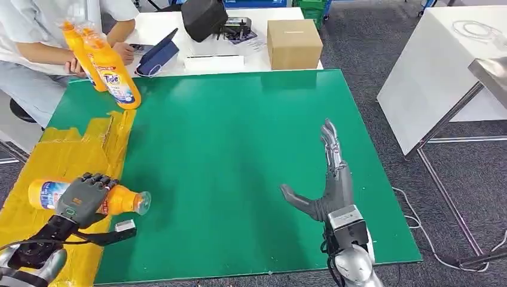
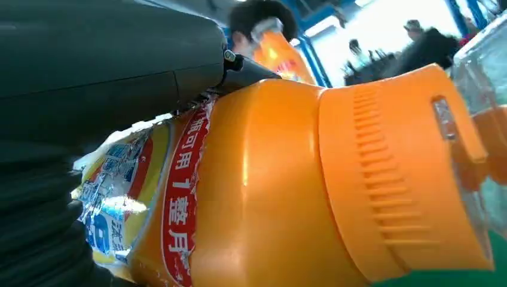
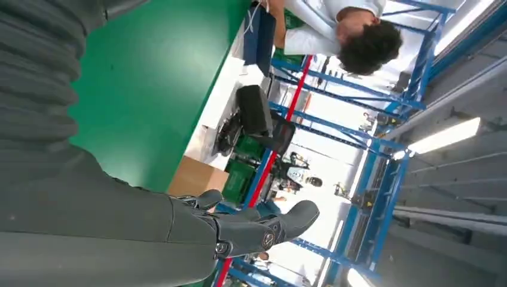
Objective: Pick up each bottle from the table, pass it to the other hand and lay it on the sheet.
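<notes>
An orange detergent bottle [image 1: 122,200] with a clear cap is held on its side in the air above the edge of the yellow sheet [image 1: 66,155], cap pointing right over the green table [image 1: 239,155]. My left hand [image 1: 84,197] wraps over its middle and holds it; close up, the bottle [image 2: 287,191] sits against the hand [image 2: 89,66]. Two more orange bottles [image 1: 110,69] stand upright at the table's far left corner, by a seated person. My right hand [image 1: 329,179] is open above the green table, fingers stretched forward, thumb out to the left. The right hand [image 3: 179,233] holds nothing.
A person [image 1: 42,36] in a light shirt sits at the far left, arms by the standing bottles. A cardboard box [image 1: 293,43], a black bag [image 1: 203,17] and a tablet [image 1: 156,54] lie on the white table behind. Another white table [image 1: 442,66] stands at right.
</notes>
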